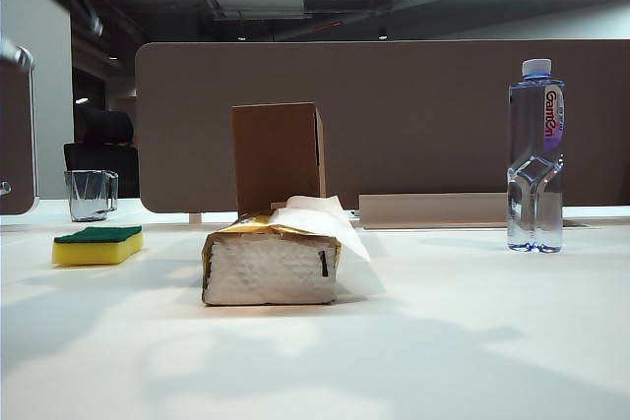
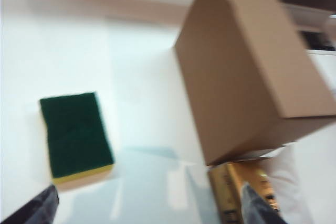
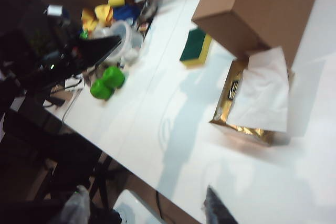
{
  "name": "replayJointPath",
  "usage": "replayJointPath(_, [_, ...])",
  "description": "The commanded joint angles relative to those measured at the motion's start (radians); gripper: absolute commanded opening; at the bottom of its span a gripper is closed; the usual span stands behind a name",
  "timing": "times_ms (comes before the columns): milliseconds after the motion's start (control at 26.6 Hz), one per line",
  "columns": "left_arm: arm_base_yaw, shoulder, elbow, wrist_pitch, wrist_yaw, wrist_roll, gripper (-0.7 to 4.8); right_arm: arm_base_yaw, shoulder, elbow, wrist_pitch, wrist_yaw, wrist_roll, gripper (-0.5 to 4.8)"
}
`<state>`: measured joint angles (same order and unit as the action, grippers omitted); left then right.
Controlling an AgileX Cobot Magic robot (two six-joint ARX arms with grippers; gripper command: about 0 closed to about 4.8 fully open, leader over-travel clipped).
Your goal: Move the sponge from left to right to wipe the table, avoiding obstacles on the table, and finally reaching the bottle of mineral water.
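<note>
Exterior view, worktop: broad white smooth worktop [image 1: 463,341] seen from low at its edge; only the left tool appears in this view, at the top left.
Exterior view, sponge: rectangular yellow foam sponge with a dark green scouring top [image 1: 97,244] lies flat at the left, in front of a clear glass cup [image 1: 90,194].
Exterior view, obstacles: a gold-edged soft pack of white tissues [image 1: 271,265] sits in the middle with a white sheet sticking out; a taller plain brown cardboard box [image 1: 278,156] stands just behind it.
Exterior view, bottle: tall clear plastic bottle of mineral water with a pale blue cap and white-purple label [image 1: 535,155] stands upright at the far right, well apart from the sponge.

Left wrist view, left tool [image 2: 149,211]: two dark fingertips [image 2: 37,209] show at opposite sides of the frame edge, spread wide with nothing between them.
Left wrist view, sponge [image 2: 76,135]: green side up on the bare worktop, close ahead of one fingertip and not touching it.
Left wrist view, obstacles: brown box [image 2: 252,66] beside the sponge; gold pack [image 2: 233,184] just ahead of the other fingertip.

Right wrist view, right tool [image 3: 149,208]: two blurred fingertips [image 3: 218,211] stand apart, holding nothing, above the worktop edge.
Right wrist view, task things: tissue pack [image 3: 254,98] lies ahead of the tool; sponge [image 3: 195,47] lies farther off, beside the box [image 3: 262,9].
</note>
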<state>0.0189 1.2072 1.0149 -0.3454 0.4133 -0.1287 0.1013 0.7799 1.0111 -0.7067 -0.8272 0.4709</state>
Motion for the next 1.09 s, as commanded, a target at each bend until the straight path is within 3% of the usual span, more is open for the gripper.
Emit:
replayJointPath(38, [0.014,0.067,0.007,0.06,0.013,-0.003,4.79,0.035,0.036,0.005,0.008,0.034,-0.004,2.84])
replayJointPath(413, [0.014,0.291,0.023,0.124,0.02,-0.002,4.79,0.077,0.12,0.005,0.031,0.04,-0.004,2.84])
replayJointPath(864, [0.021,0.584,0.234,0.145,-0.009,0.001,4.79,0.077,0.138,0.005,0.034,0.04,-0.004,2.84])
replayJointPath(1089, [0.037,0.62,0.257,0.145,-0.031,0.001,4.79,0.089,0.165,0.005,0.032,0.035,-0.007,2.84])
